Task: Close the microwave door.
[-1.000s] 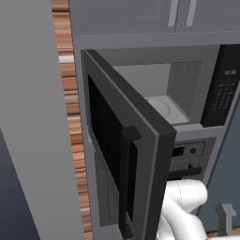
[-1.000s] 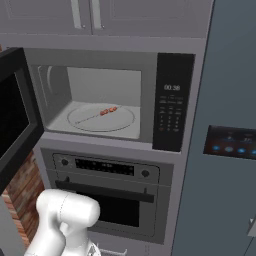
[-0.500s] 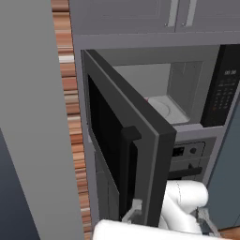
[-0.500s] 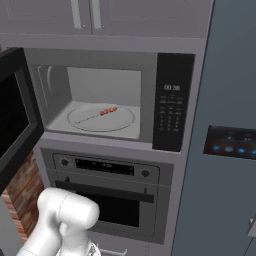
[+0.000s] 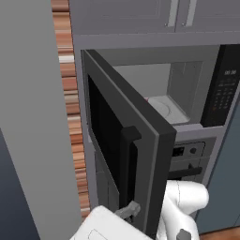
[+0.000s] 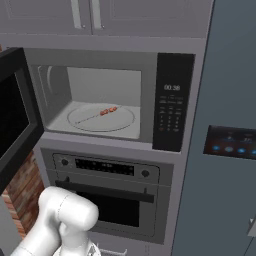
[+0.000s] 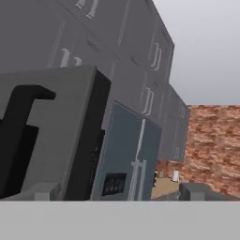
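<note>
The microwave door [image 5: 117, 140] stands wide open, swung out to the left, its black glass and vertical black bar handle [image 5: 128, 164] facing left. The microwave [image 6: 115, 100] shows its light-grey cavity, a white turntable [image 6: 100, 119] with small red food bits, and the black keypad strip [image 6: 172, 102]. My gripper [image 5: 128, 210] is low, in front of the door's outer face near its free edge. In the hand view the gripper [image 7: 119, 194] is open, fingertips [image 7: 42, 191] far apart, with the door [image 7: 51, 136] and handle [image 7: 16, 136] looming at the left.
An oven [image 6: 105, 200] with a horizontal black handle sits under the microwave. A tall grey panel [image 5: 33, 131] and a brick strip [image 5: 70, 108] stand left of the door. A blue-grey fridge [image 6: 230, 140] with a lit panel is at the right; cabinets [image 6: 85, 15] hang above.
My hand has risen into the left base view, coming leftward in front of the door's outer face. The door has not moved.
</note>
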You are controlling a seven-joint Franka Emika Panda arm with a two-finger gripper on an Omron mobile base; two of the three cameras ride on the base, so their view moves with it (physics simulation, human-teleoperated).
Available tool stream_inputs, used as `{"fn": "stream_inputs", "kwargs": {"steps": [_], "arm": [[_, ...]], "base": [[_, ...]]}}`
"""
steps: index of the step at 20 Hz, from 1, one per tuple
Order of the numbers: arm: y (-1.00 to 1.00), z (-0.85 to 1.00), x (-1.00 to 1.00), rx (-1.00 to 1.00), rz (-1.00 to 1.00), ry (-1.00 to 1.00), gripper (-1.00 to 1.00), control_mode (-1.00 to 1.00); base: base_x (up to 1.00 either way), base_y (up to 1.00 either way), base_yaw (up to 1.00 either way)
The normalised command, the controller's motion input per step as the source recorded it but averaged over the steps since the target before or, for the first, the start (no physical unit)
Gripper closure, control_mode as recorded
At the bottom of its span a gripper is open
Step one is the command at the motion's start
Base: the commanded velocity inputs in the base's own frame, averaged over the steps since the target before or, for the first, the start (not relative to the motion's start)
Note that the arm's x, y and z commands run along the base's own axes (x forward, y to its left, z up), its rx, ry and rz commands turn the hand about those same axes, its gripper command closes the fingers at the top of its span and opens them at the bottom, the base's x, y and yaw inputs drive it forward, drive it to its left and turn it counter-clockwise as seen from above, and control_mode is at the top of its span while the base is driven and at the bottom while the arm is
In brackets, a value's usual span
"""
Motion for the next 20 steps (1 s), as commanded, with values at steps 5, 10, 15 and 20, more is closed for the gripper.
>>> {"fn": "stream_inputs", "kwargs": {"steps": [5,10,15,20], "arm": [[0.28,-0.16,0.28,-0.01,-0.44,0.09,-1.0,-1.0],[0.02,-0.32,0.08,0.0,-0.24,0.03,-1.0,-1.0],[0.0,-0.37,0.43,0.0,-0.06,0.02,-1.0,-1.0],[0.02,-0.25,0.81,0.0,0.01,0.09,-1.0,-1.0]], "base": [[0.0,0.0,0.0],[0.0,0.0,0.0],[0.0,0.0,0.0],[0.0,0.0,0.0]]}}
